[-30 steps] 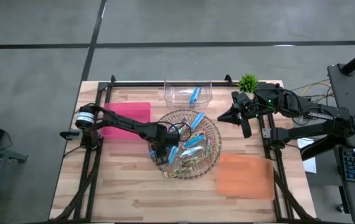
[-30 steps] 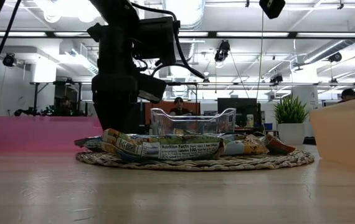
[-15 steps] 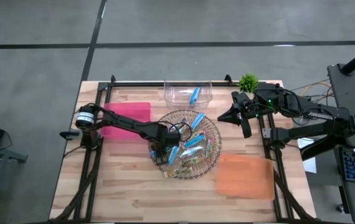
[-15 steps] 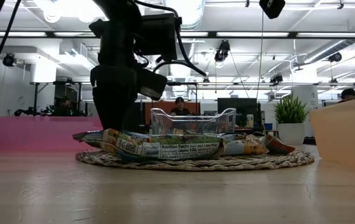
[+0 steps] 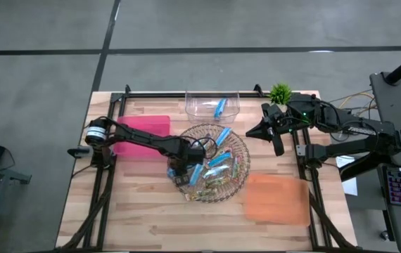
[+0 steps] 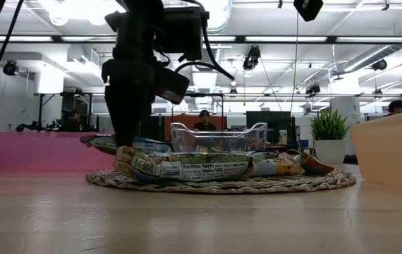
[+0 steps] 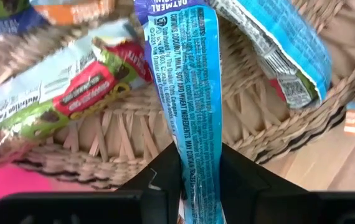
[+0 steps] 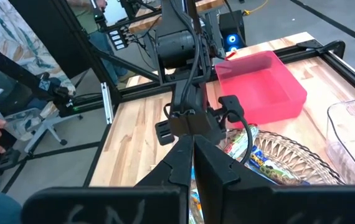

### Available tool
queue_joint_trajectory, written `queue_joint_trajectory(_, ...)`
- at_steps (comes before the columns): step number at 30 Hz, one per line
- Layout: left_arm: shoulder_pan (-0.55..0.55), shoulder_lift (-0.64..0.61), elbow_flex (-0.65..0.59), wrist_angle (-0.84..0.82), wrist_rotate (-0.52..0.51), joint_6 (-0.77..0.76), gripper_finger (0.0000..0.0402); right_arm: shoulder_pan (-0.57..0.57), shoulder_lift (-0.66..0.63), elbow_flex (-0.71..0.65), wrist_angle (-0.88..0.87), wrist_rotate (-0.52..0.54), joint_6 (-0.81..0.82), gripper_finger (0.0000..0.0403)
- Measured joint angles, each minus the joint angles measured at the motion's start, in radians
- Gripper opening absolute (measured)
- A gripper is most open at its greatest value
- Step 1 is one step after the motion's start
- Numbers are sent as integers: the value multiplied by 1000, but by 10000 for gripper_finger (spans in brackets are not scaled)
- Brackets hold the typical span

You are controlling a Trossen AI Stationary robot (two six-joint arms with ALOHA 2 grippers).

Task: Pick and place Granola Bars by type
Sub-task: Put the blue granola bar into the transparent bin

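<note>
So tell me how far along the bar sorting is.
Barely started. Done: one blue bar lies in the clear bin; the pink bin and orange bin look empty. In hand: the left gripper is shut on a blue bar over the tray. Left: most bars sit piled in the tray. The right gripper waits shut beside it.

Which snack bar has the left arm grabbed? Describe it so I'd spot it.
Find the round wicker tray mid-table. At its left edge the left claw pinches a blue bar. Unlike the bars lying flat, it is clamped between the dark fingers.
</note>
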Motion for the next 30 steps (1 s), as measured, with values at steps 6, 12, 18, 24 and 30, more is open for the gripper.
queue_joint_trajectory(6, 0, 0, -2, -24, 0, 0, 71, 0, 0, 0, 0, 0, 0, 9)
queue_joint_trajectory(12, 0, -1, -2, -25, 29, 0, 71, 0, 0, 0, 0, 0, -1, 9)
queue_joint_trajectory(18, 0, -1, 33, -65, 50, 4, 71, 0, 0, 0, 0, 0, -2, 9)
queue_joint_trajectory(24, 3, -2, 134, -137, 19, 50, 71, 0, 0, 0, 0, 0, -9, 9)
queue_joint_trajectory(30, 33, -2, 246, -165, -49, 114, 71, 0, 0, 0, 0, 0, -9, 9)
